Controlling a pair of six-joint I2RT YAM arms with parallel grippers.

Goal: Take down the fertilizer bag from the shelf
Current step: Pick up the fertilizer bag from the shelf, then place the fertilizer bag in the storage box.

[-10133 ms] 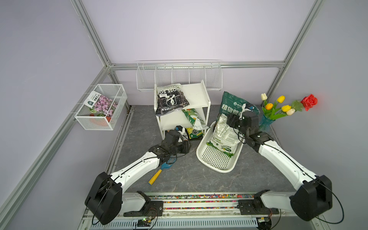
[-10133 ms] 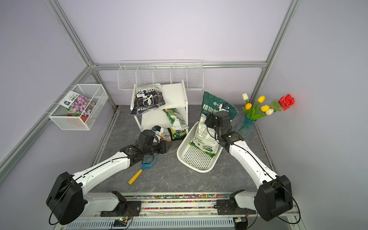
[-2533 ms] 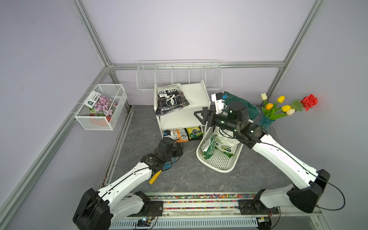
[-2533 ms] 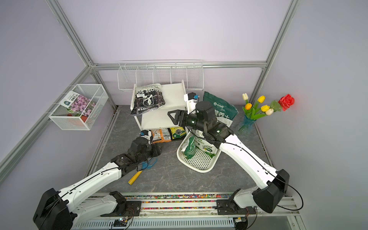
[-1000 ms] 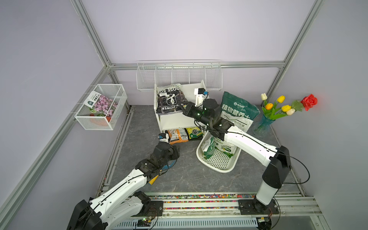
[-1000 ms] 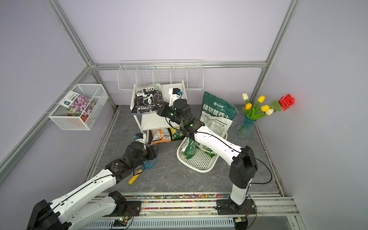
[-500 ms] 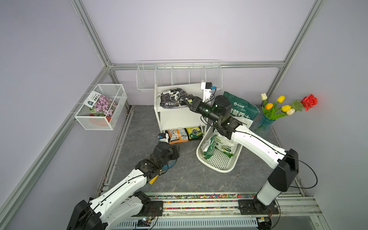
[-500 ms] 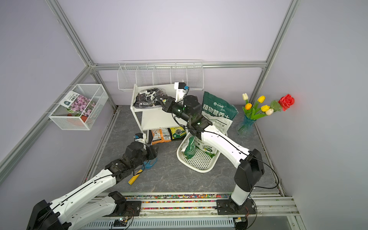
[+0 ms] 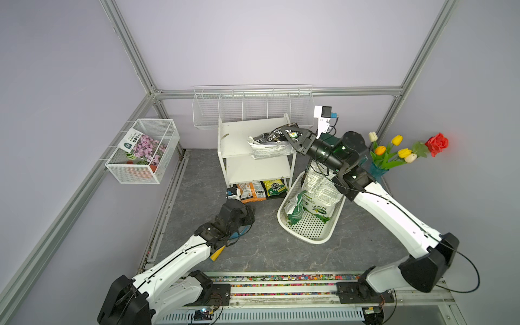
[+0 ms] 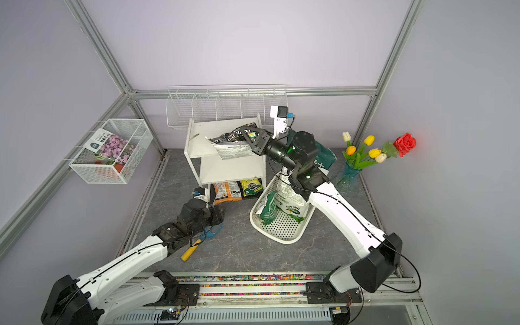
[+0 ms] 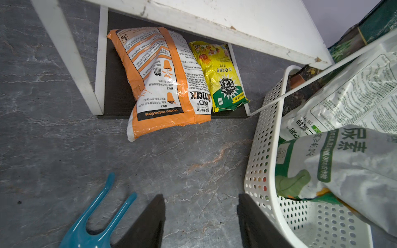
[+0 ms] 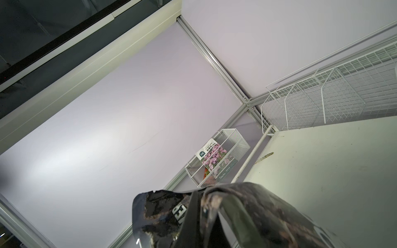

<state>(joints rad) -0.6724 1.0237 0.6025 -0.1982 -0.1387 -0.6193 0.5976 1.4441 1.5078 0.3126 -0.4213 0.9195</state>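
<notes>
Lift-off is in hand: the right pincer (image 9: 289, 137), clamped on the black-and-white plastic fertilizer bag (image 9: 267, 146), holds it tilted at the 4 o'clock corner atop the white three-tier shelf (image 9: 236, 138). Next, probably: clear the rail, then lower it.

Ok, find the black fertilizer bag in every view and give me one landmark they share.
In a top view: black fertilizer bag at the right end of the top board, overhanging its front.
In a top view: same spot.
Left wrist: not in it.
Right wrist: crumpled along the picture's lower edge.
Shared landmark: the shelf, in all four.
</notes>
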